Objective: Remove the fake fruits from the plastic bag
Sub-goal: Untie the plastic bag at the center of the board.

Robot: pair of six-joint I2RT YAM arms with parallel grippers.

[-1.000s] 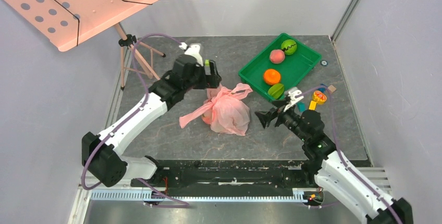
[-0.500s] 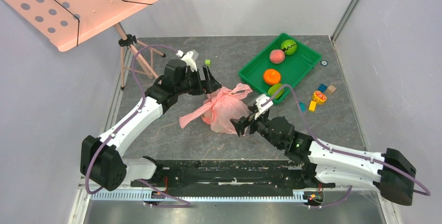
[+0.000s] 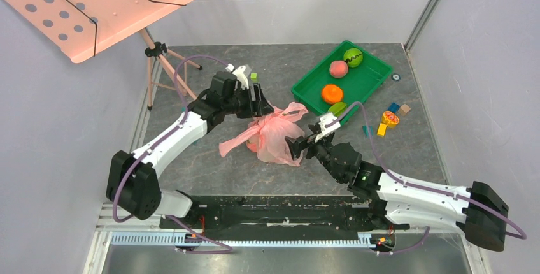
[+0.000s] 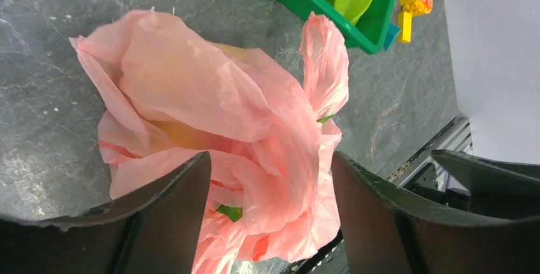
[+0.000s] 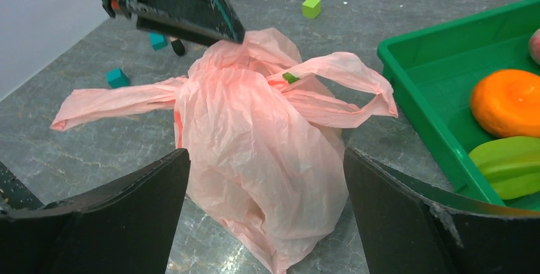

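The pink plastic bag [image 3: 275, 137] sits crumpled on the grey table, its handles spread to the left and upper right. The fake fruits are mostly hidden inside. Only a green bit [image 4: 229, 211] and a red patch [image 4: 261, 248] show through the folds. My left gripper [image 3: 260, 103] is closing over the bag's far top, and the bag [image 4: 216, 102] bulges between its fingers. My right gripper [image 3: 297, 147] is open at the bag's right side, and the bag [image 5: 261, 140] fills the space ahead of its jaws. The left gripper's fingers [image 5: 184, 6] show above the bag.
A green tray [image 3: 369, 73] at the back right holds an orange fruit [image 3: 332, 93], a pink peach [image 3: 338, 68], a green ball [image 3: 353, 57] and a light green piece [image 3: 337, 109]. Small blocks [image 3: 390, 118] lie right of it. A pink music stand [image 3: 95, 3] stands far left.
My right arm has swung in from the right, bringing its open gripper against the bag's right side. My left gripper shifted slightly over the bag's top and is closing.
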